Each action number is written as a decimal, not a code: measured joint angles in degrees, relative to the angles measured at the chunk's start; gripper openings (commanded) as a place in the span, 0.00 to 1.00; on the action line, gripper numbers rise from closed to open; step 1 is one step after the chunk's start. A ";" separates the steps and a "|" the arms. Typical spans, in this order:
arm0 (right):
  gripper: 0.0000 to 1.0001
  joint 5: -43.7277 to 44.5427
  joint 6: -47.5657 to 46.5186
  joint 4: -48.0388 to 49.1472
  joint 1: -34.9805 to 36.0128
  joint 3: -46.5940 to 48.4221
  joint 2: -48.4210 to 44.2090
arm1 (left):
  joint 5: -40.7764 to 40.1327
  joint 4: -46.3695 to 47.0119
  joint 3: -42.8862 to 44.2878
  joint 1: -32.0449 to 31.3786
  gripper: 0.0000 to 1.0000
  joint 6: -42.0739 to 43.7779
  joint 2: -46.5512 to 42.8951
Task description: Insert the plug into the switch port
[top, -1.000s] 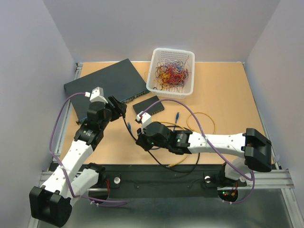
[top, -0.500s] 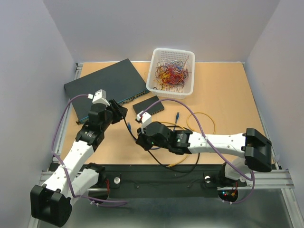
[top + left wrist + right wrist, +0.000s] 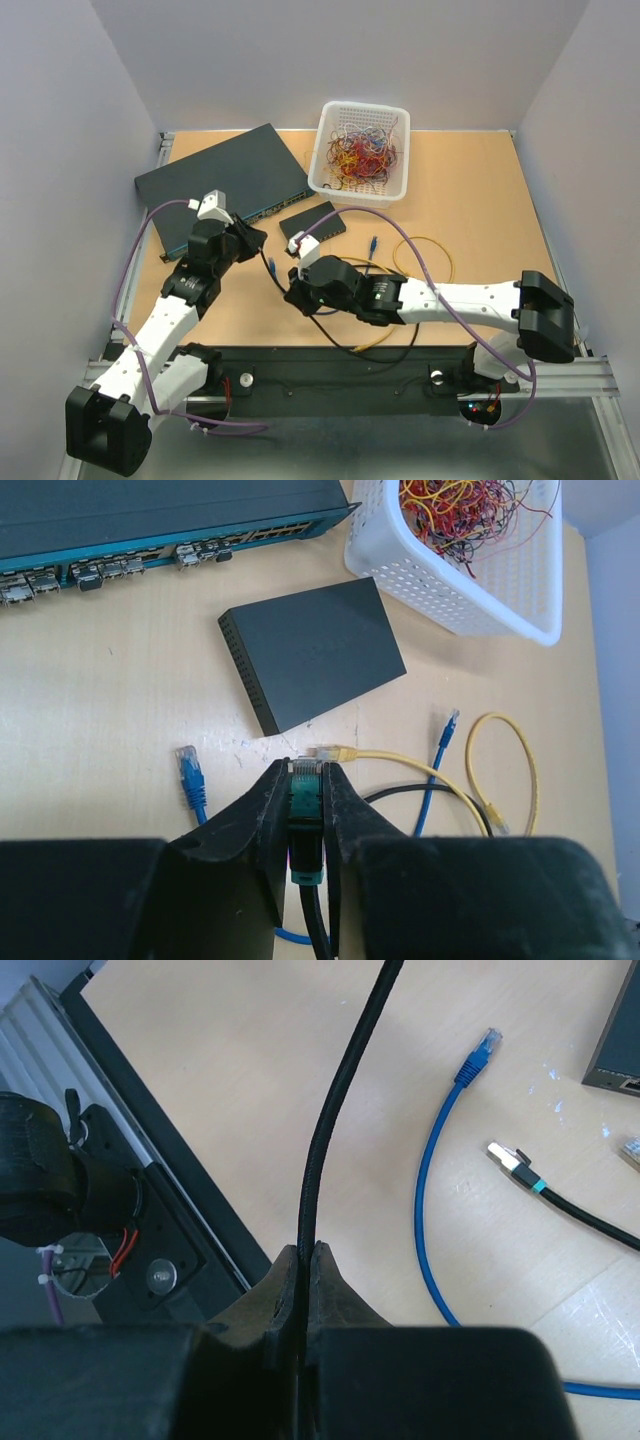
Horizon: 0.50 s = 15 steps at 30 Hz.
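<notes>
In the left wrist view my left gripper (image 3: 305, 770) is shut on the plug (image 3: 304, 802). The plug has a green boot, a clear tip that points forward and a black cable that trails back. The small flat black box (image 3: 315, 650) lies just ahead of the tip, apart from it; I cannot make out its switch port row here. From above, the left gripper (image 3: 254, 238) hovers left of that box (image 3: 314, 222). My right gripper (image 3: 302, 1250) is shut on the black cable (image 3: 322, 1150) and is raised above the table's middle (image 3: 297, 292).
A large dark blue-grey box (image 3: 225, 180) with a port row (image 3: 120, 565) lies at the back left. A white basket (image 3: 325, 170) of coloured wires stands behind the small box. Loose blue (image 3: 187, 770), yellow (image 3: 330, 752) and black (image 3: 515, 1165) plugs and cables lie on the wooden table.
My left gripper's jaws have closed onto the plug, and the left wrist has shifted slightly. The right arm has stayed where it was, still pinching the cable.
</notes>
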 measured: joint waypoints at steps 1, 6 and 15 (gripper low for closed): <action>0.07 0.09 -0.02 -0.02 0.04 0.00 -0.31 | 0.17 0.02 0.00 0.00 0.00 0.02 0.00; 0.83 1.95 -0.15 0.04 0.13 -0.63 -2.99 | 1.27 0.26 0.00 0.00 0.00 0.37 -0.28; 0.86 3.67 -1.18 4.02 -0.83 -5.75 -20.41 | 11.96 6.08 0.00 0.00 0.00 0.13 -7.28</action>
